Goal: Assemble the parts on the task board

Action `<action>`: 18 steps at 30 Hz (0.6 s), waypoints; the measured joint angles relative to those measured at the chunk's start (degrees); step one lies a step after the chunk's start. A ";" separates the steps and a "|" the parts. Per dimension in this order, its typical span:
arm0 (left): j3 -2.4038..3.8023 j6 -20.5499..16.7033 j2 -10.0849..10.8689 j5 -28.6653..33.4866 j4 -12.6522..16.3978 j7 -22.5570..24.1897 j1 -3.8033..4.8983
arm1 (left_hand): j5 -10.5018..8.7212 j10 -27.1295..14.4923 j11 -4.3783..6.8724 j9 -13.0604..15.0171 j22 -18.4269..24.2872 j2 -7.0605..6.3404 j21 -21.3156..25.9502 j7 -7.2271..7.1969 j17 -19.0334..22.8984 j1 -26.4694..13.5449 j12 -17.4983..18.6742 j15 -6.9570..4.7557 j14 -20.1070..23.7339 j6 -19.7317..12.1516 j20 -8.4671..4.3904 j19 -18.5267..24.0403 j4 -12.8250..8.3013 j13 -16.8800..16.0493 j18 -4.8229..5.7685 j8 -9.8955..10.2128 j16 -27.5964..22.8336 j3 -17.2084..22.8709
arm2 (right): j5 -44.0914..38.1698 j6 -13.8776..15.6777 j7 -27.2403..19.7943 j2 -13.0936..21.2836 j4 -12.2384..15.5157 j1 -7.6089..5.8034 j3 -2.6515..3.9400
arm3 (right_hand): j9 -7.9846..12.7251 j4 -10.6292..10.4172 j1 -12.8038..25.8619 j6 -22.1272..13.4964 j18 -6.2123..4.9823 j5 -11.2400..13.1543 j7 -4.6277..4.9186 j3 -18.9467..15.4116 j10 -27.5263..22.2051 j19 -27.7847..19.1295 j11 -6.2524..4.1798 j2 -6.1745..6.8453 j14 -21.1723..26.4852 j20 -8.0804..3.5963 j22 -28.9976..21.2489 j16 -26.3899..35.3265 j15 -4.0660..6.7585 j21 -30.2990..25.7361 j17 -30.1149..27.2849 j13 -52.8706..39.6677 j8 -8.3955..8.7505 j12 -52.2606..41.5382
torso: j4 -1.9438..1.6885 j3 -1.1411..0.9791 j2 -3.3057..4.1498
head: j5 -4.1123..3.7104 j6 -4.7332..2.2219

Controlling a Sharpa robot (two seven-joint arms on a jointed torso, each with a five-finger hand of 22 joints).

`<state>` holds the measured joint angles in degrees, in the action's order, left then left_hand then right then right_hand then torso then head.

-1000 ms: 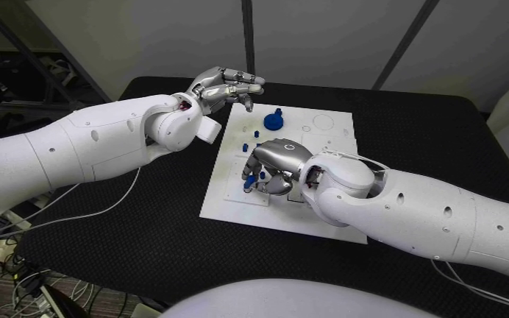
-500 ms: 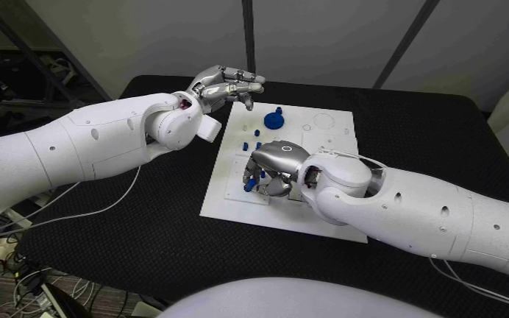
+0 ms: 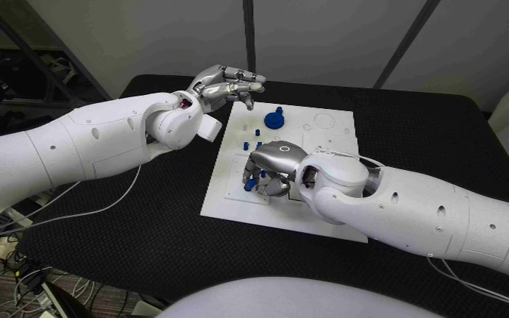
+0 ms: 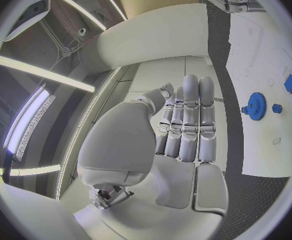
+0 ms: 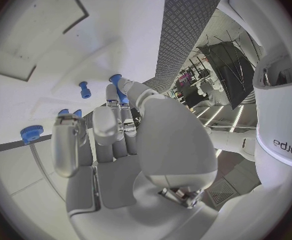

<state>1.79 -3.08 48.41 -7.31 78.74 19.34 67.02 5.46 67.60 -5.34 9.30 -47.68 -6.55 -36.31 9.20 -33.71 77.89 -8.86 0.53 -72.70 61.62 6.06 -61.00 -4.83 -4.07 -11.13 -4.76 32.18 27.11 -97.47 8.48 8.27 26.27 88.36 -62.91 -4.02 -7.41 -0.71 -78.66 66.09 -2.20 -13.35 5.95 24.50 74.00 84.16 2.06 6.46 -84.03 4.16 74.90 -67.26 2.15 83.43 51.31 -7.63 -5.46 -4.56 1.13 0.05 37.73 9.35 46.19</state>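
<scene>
Right hand (image 3: 278, 165) is down over the near-left part of the white task board (image 3: 329, 135), fingers curled, pinching a small blue peg (image 5: 118, 85) between thumb and fingertips; in the head view that peg shows as a blue bit just under the hand, close to the board's left edge. Left hand (image 3: 225, 87) hangs above the table (image 3: 424, 126) just off the board's far-left corner, fingers held out nearly straight with nothing in them, not touching the board. A blue gear (image 3: 275, 120) sits on the far part of the board, left of its middle. Small blue pegs (image 3: 250, 145) stand between the gear and the right hand. In the right wrist view another loose peg (image 5: 85, 89) and a knurled blue knob (image 5: 31, 133) lie on the board beside the hand's fingers.
</scene>
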 measured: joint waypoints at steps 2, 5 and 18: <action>0.00 0.01 0.00 0.00 0.00 -0.01 0.00 | 0.00 0.00 0.00 0.00 0.00 0.00 0.00 0.00 0.00 0.00 0.00 0.00 0.00 0.00 0.00 0.00 0.00 0.00 0.00 0.00 0.00 0.00 | -0.10 -0.05 0.15 -0.11 -0.07 0.00 -0.04 | -0.03 0.00 0.14 -0.29 0.00 0.05 0.28 0.00 -0.33 0.00 0.33 -0.14 0.00 0.00 0.00 0.03 0.00 -0.12 -0.14 0.00 0.31 0.38 | 0.00 0.00 0.00 | 0.00 0.00; 0.00 0.02 0.01 0.00 0.02 -0.02 0.00 | 0.00 0.00 0.00 0.00 0.00 0.00 0.00 0.00 0.00 0.00 0.00 0.00 0.00 0.00 0.00 0.00 0.00 0.00 0.00 0.00 0.00 0.00 | -0.30 0.00 0.52 -0.34 -0.17 -0.01 -0.53 | -0.24 -0.15 1.45 -3.10 0.00 0.27 1.22 0.15 -1.86 0.00 1.27 -0.06 0.22 0.00 0.00 0.03 -0.22 -0.12 -0.16 0.20 1.54 0.88 | 0.00 0.01 0.00 | 0.01 0.01; 0.00 0.20 -0.02 0.00 0.01 -0.15 0.00 | 0.00 0.00 0.00 -0.06 0.10 0.00 0.00 0.00 0.00 0.00 0.00 0.00 0.00 0.00 0.00 0.00 0.00 0.00 0.00 0.00 -0.27 0.00 | -0.50 1.08 1.59 -0.52 -0.25 0.07 -1.40 | 3.53 -0.81 2.54 -13.89 -0.01 4.54 1.90 0.81 -3.71 -0.10 1.61 2.02 0.29 0.56 0.00 -0.36 -0.94 -0.12 0.39 0.31 1.85 0.88 | -0.03 -0.01 -0.09 | -0.05 -0.53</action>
<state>1.79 -2.88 48.39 -7.31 78.76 19.20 67.02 5.46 67.60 -5.34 9.24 -47.58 -6.55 -36.31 9.20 -33.72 77.89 -8.86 0.53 -72.70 61.62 6.06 -61.00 -4.83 -4.07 -11.12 -4.76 31.91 27.11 -97.98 9.56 9.86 25.76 88.12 -62.84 -5.42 -3.89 -1.52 -76.12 52.20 -2.20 -8.81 7.86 25.31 70.29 84.06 3.67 8.48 -83.74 4.72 74.90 -67.62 1.21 83.31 51.70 -7.32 -3.61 -3.67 1.09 0.04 37.64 9.31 45.65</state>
